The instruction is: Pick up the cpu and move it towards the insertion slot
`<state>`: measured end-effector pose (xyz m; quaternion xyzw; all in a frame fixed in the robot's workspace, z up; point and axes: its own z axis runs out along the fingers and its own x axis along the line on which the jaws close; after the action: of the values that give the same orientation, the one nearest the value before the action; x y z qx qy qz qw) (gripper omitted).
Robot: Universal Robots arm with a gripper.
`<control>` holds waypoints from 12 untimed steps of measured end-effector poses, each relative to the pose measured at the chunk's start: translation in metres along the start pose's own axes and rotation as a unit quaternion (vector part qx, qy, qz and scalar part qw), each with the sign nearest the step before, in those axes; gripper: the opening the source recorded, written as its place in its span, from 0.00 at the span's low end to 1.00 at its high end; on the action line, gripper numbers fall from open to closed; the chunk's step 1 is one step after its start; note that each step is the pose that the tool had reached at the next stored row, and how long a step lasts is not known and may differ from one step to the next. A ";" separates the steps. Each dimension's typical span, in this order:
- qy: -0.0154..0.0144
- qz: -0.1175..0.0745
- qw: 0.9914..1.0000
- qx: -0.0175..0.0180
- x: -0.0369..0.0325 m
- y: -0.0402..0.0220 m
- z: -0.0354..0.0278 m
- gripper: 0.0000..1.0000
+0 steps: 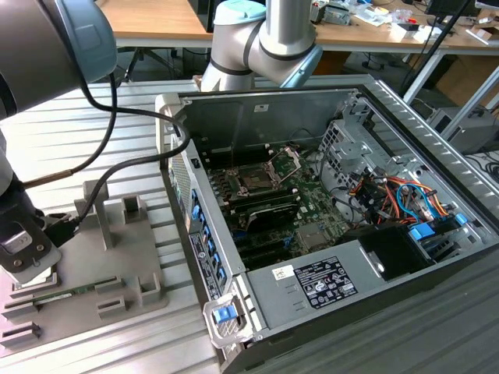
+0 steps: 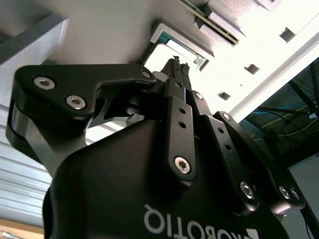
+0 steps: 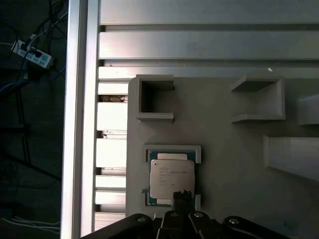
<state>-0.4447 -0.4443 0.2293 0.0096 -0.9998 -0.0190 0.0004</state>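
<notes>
End effector (image 3: 183,195): low over the grey tray, clenched. The fingertips (image 2: 178,67) are pressed together, and I see nothing gripped between them.
Cpu (image 3: 171,174): lies flat in its square recess in the tray, silvery top up. In the first wrist view the fingertips overlap one edge of it. Whether they touch the chip I cannot tell.
Tray (image 3: 224,164): grey plastic with raised holders, set on the table (image 1: 62,132) close to one table edge, beside the computer case.
Memory stick (image 1: 78,291): long, thin and green, lying on the tray near the end effector.
Cable (image 1: 109,164): black, looping from the arm down across the table above the tray.
Computer case (image 1: 249,117): open on its side and taking up the middle of the table, with its circuit board exposed.
Insertion slot (image 1: 256,179): square socket with a dark centre on the green board inside the case, well apart from the cpu.
Metal frame (image 1: 286,160): shiny and hinged, standing raised at the slot's far side.
Arm (image 1: 281,31): its grey and pale blue joints rise behind the case at the far table edge.
Wooden desks (image 1: 148,19): beyond the table, at the back of the room.
</notes>
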 end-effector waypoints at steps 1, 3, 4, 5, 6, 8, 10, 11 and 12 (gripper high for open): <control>0.000 0.000 1.000 0.000 0.0000 -0.0002 0.0003 0.11; 0.000 0.000 1.000 0.000 0.0000 -0.0005 0.0007 0.11; 0.000 0.000 1.000 0.000 0.0000 -0.0007 0.0011 0.11; 0.000 0.000 1.000 0.000 0.0000 -0.0009 0.0013 0.11; 0.000 0.000 1.000 0.000 0.0000 -0.0010 0.0016 0.11; 0.000 0.000 1.000 0.000 0.0000 -0.0013 0.0021 0.11; 0.000 0.000 1.000 0.000 0.0000 -0.0016 0.0026 0.11; 0.000 0.000 1.000 0.000 0.0000 -0.0017 0.0029 0.11; 0.000 0.000 1.000 0.000 0.0000 -0.0019 0.0033 0.11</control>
<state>-0.4447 -0.4461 0.2260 0.0095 -0.9998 -0.0190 0.0004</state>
